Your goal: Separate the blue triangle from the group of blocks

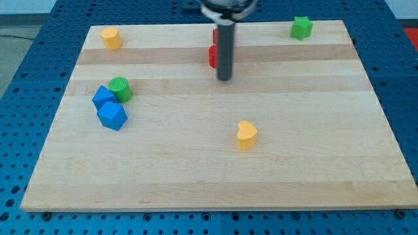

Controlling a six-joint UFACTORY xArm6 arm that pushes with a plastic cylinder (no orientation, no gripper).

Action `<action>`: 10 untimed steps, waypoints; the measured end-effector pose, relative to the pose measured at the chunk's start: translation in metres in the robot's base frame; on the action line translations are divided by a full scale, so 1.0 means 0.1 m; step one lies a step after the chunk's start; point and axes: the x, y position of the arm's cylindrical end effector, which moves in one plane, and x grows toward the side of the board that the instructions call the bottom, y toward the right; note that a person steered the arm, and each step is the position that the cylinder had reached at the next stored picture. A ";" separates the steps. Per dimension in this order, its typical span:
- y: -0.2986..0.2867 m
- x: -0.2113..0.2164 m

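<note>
The blue triangle (102, 96) touches the green cylinder (121, 89) and blue block (112, 115) at left; our upright rod's bare tip (225, 79) is just right of the red block (212, 55), far side.

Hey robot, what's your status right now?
My tip beside red block, top centre. Blue triangle far left, touching green cylinder, blue block. Path clear.

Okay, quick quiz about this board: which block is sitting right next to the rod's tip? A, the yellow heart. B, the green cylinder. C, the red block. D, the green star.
C: my tip is just to the view's right of the red block, partly hiding it, while the green star, the yellow heart and the green cylinder all lie well away.
</note>
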 end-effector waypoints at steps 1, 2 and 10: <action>-1.12 -0.28; -2.14 -0.22; -0.88 0.64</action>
